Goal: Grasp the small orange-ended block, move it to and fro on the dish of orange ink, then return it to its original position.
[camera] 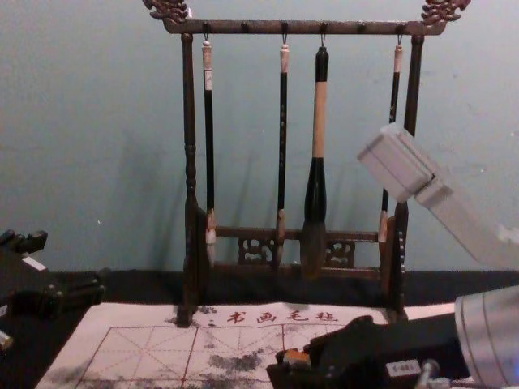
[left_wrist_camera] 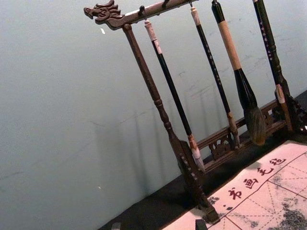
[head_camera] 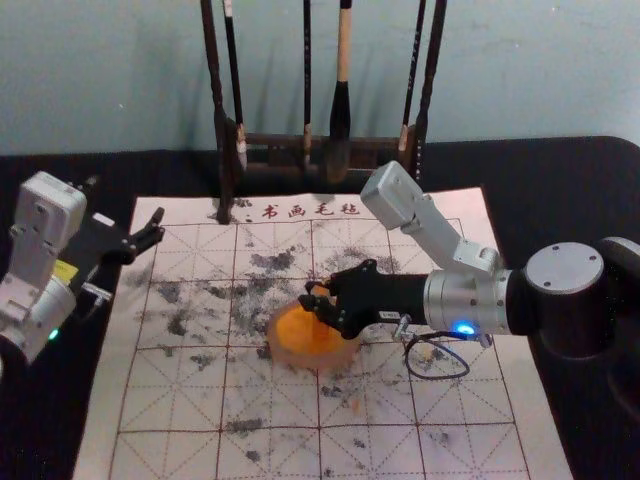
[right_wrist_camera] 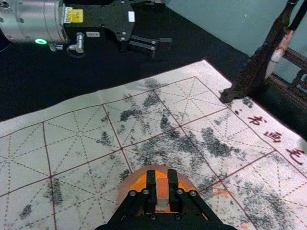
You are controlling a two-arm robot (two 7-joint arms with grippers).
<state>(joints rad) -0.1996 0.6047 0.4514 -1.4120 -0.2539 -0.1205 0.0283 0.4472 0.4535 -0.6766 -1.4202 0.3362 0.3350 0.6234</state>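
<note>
Nearest, calligraphy mat (head_camera: 270, 455) is spread flat; ink dish (head_camera: 277, 349) is set on it, orange ink (head_camera: 298, 330) inside. Small orange-ended block (right_wrist_camera: 162, 189) is located over the dish, pinched between both fingers of the right gripper (head_camera: 322, 300), which is brought in from the right, roughly level. Key relation: block's long axis is held about upright, crosswise to the fingers, lower end pointed down at the ink. Contact of lower end with ink cannot be confirmed; hidden by the jaws. Right arm is clearly the nearer one, no handover needed. Step judged as the ink rubbing; next, a short sideways stroke inside the rim should be made, upright axis kept, else the rim may be knocked. Farther off, left gripper (head_camera: 158, 226) is parked at the mat's left edge, fingers apart. Farthest, brush rack (camera: 263, 27) is stood behind.
</note>
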